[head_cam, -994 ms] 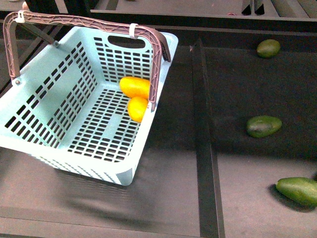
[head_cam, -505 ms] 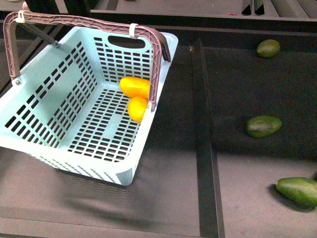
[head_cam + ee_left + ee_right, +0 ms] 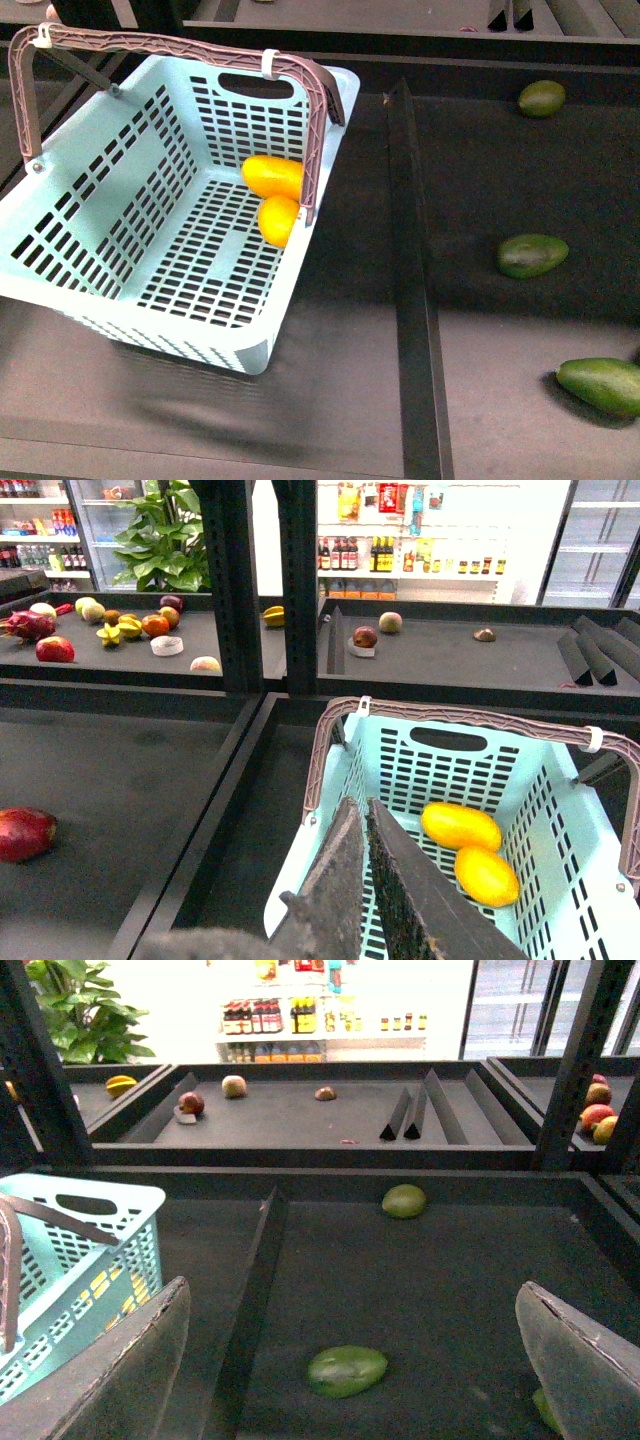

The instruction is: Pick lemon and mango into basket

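The mint-teal basket (image 3: pixel 60 210) stands at the left of the dark shelf, its brown handle (image 3: pixel 180 45) raised. Inside it, against the right wall, lie the oblong yellow-orange mango (image 3: pixel 272 175) and, just in front of it, the shorter lemon (image 3: pixel 278 220); the two touch. Neither arm shows in the front view. In the left wrist view my left gripper (image 3: pixel 358 805) is shut and holds nothing, above the basket's (image 3: pixel 290 885) near rim, with the mango (image 3: pixel 460 826) and lemon (image 3: pixel 487 876) beyond. My right gripper (image 3: pixel 352 1290) is open and empty, to the right of the basket (image 3: pixel 90 1250).
A raised divider (image 3: pixel 405 200) runs front to back, right of the basket. Beyond it lie three green oval fruits (image 3: pixel 541 97) (image 3: pixel 532 254) (image 3: pixel 603 384); one green fruit (image 3: pixel 347 1371) sits below my right gripper. A red fruit (image 3: pixel 22 832) lies far left. Shelves behind hold more produce.
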Controlling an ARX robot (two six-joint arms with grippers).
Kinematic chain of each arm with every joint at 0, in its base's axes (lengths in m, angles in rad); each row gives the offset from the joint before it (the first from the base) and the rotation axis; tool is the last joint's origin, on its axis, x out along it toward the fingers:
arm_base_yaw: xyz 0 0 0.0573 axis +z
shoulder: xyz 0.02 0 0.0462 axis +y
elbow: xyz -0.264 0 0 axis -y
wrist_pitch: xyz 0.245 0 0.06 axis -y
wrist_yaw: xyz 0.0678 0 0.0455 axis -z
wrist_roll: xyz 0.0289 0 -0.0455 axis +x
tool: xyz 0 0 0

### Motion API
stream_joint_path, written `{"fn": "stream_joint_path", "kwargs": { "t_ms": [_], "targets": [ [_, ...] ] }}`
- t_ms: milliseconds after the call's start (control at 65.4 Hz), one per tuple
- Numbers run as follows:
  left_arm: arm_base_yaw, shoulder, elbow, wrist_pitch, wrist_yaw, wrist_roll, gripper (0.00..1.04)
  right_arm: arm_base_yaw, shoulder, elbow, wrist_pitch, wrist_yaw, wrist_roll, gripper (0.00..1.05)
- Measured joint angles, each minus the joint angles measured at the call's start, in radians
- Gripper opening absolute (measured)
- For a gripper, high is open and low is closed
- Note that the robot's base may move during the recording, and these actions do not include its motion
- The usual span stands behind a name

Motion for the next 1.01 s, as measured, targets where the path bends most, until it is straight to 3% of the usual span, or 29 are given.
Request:
{"fn": "stream_joint_path", "kwargs": {
  "t_ms": [260, 673, 1010],
  "targets": [
    [0.0, 0.0, 0.0, 0.0, 0.0, 0.0, 0.07, 0.0, 0.0, 0.0, 0.0, 0.0, 0.0, 0.96],
    [0.0, 0.0, 0.0, 0.0, 0.0, 0.0, 0.99, 0.0, 0.0, 0.0, 0.0, 0.0, 0.0, 0.96],
    [0.0, 0.0, 0.0, 0.0, 0.0, 0.002, 0.98, 0.0, 0.0, 0.0, 0.0, 0.0, 0.0, 0.96]
  ]
}}
